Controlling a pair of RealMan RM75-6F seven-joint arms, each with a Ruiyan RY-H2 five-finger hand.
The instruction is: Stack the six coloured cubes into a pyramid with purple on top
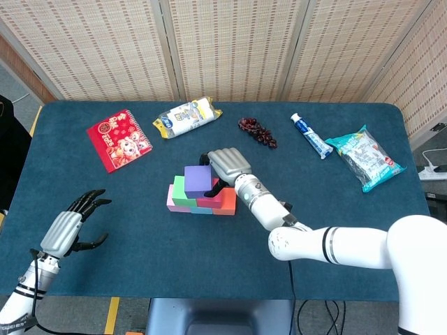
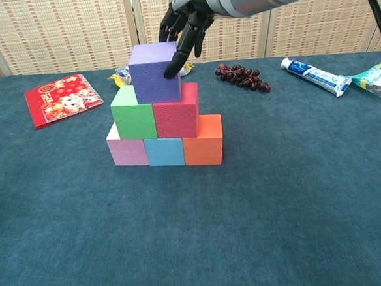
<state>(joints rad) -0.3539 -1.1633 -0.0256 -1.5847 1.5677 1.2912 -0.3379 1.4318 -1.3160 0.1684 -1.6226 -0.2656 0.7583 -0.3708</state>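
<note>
Purple cube [image 2: 155, 72] sits on top of the stack, resting across the green cube [image 2: 132, 112] and red cube [image 2: 175, 111], roughly over the seam between them. Below those, the bottom row: pink cube [image 2: 127, 150], blue cube [image 2: 164, 151], orange cube [image 2: 203, 140], all touching side by side on the table [image 2: 249, 230].

My right hand [image 2: 183, 18] is on the purple cube. Chest view shows a dark fingertip [image 2: 171, 68] pressed against the cube's front face near its right edge and other fingers behind its top rear edge; I read this as a grip on the cube, though the far side is hidden and I can't confirm contact there. In the head view the same hand [image 1: 225, 164] covers the cube's right side.

My left hand [image 1: 68, 227] lies well to the left of the stack and nearer my side of the table, holding nothing, fingers spread apart. Only a dark sliver of it shows at the left edge of the chest view.

Around the stack, all well apart from it:
- red booklet [image 2: 62, 98], back left
- snack packet [image 1: 186, 116], directly behind
- bunch of dark grapes [image 2: 242, 76], back right
- toothpaste tube [image 2: 313, 76], further right of the grapes
- teal wipes pack [image 1: 365, 157], far right near the table edge
</note>
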